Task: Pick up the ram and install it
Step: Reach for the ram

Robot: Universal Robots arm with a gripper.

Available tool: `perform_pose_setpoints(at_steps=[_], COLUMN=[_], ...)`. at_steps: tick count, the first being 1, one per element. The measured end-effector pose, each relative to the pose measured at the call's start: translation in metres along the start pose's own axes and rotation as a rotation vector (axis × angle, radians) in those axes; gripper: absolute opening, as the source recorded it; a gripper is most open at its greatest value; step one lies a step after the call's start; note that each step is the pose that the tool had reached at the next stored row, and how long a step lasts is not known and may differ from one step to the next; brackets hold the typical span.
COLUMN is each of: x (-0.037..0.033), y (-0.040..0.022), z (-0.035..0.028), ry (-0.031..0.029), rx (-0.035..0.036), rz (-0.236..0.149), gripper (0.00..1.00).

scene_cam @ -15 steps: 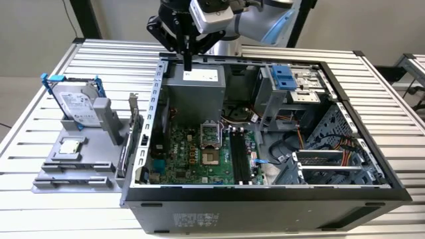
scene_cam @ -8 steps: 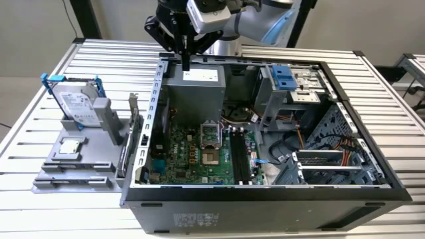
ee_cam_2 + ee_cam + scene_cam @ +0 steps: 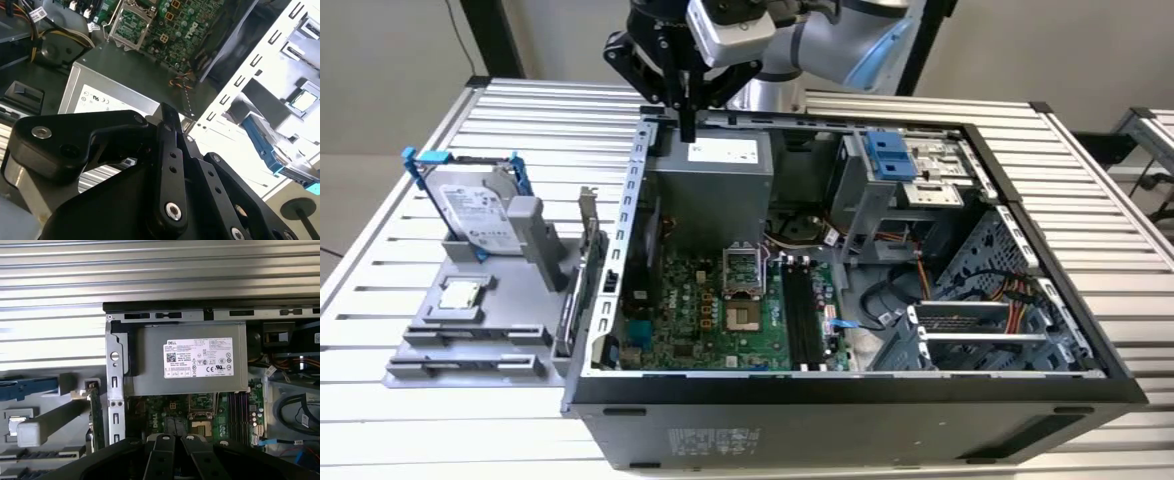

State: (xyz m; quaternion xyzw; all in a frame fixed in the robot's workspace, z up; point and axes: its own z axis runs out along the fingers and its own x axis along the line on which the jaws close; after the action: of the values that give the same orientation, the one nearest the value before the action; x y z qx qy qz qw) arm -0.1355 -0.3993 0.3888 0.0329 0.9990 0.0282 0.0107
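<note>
Hand [image 3: 687, 128]: fingers together with nothing between them, pointing straight down over the far edge of the open computer case [image 3: 854, 385], just above the grey power supply [image 3: 714, 180].
Expansion card: a dark green board standing on its long edge in the grey holder [image 3: 467, 350], outside the case and just beside its side wall on the exterior view's left; in the first wrist view it [image 3: 97, 415] runs alongside the case's metal edge.
Expansion card relative to hand: well apart; the card lies nearer the camera and to the exterior view's left of the hand, and lower down, with no contact.
Other parts on the holder: a hard drive [image 3: 470, 210] in a blue frame, upright, and a small square processor [image 3: 460, 295], lying flat.
Inside the case: green motherboard [image 3: 707, 310] with long dark memory slots [image 3: 803, 320].
Worktop [image 3: 360, 300]: ribbed metal, carrying the case and the holder.
</note>
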Motion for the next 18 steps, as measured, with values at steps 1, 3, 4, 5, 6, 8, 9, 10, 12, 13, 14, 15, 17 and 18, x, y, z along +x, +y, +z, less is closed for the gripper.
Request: perform_pose_setpoints(at_steps=[1,3,4,5,6,8,9,10,12,13,14,15,17,18], x=[0.0004,0.0012,0.0017,0.0022,0.0028,0.0042,0.005,0.0059,0.0075,0.0082,0.009,0.0096,0.0108,0.0115], y=[0.0,-0.0001,-0.0001,-0.0001,-0.0002,-0.0003,-0.0003,-0.0004,-0.0005,-0.0005,-0.0006,-0.0006,-0.0007,-0.0008], z=[0.0,0.0,0.0,-0.0001,-0.0001,-0.0001,-0.0001,-0.0002,-0.0002,-0.0002,-0.0002,-0.0002,-0.0003,-0.0003], ry=[0.0001,0.0003,0.0004,0.0005,0.0005,0.0005,0.0005,0.0005,0.0005,0.0005,0.0005,0.0005,0.0005,0.0005], rx=[0.0,0.0,0.0001,0.0001,0.0001,0.0001,0.0001,0.0,0.0,0.0,0.0001,0.0001,0.0001,0.0], rz=[0.0,0.0,0.0,0.0,0.0,0.0,0.0,0.0,0.0,0.0,0.0,0.0,0.0,0.0], gripper=[0.0,0.0,0.0,0.0,0.0,0.0,0.0,0.0,0.0,0.0,0.0,0.0,0.0,0.0])
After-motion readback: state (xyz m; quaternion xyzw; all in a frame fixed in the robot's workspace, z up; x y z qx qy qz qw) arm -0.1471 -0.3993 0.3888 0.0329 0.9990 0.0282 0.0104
